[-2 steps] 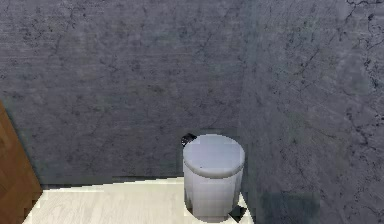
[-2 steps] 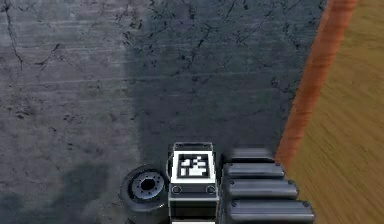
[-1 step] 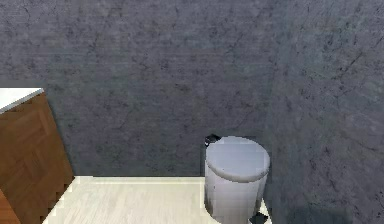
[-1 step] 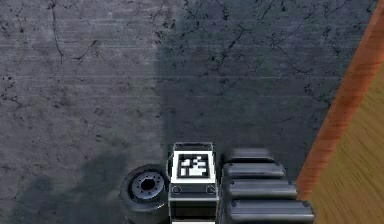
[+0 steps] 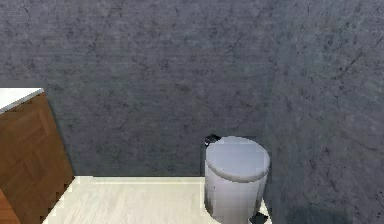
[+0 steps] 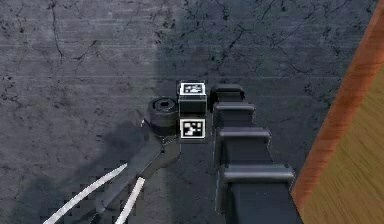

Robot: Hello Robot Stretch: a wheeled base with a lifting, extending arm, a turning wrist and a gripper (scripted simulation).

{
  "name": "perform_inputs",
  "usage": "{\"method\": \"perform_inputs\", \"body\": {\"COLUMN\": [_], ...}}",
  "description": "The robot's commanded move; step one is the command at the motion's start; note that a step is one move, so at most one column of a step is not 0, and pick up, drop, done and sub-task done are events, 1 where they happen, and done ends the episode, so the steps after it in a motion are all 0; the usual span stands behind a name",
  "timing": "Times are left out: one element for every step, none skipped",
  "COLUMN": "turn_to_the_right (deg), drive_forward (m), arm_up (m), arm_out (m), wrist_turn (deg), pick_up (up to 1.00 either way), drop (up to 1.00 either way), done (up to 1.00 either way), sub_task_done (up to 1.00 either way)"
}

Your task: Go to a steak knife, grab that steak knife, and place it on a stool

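Where the knife lies cannot be told. In the arm side view the gripper (image 6: 85, 216) sits left of the arm (image 6: 245, 160), its thin fingers (image 6: 90, 193) running to the bottom edge against a dark wall (image 6: 80, 60). Its state, and whether it holds anything, cannot be told. A wooden panel (image 6: 352, 130) stands at the right. Ahead, a grey bin (image 5: 236, 178) stands on pale floor (image 5: 130, 200) by the wall, with a wooden cabinet (image 5: 30, 160) at the left.
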Motion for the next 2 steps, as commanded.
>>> {"method": "perform_inputs", "body": {"turn_to_the_right": [0.0,0.0], "drive_forward": [0.0,0.0], "arm_up": [0.0,0.0], "arm_out": [0.0,0.0], "wrist_turn": [45.0,45.0], "pick_up": [0.0,0.0], "drop": [0.0,0.0], "done": [0.0,0.0], "sub_task_done": [0.0,0.0]}}
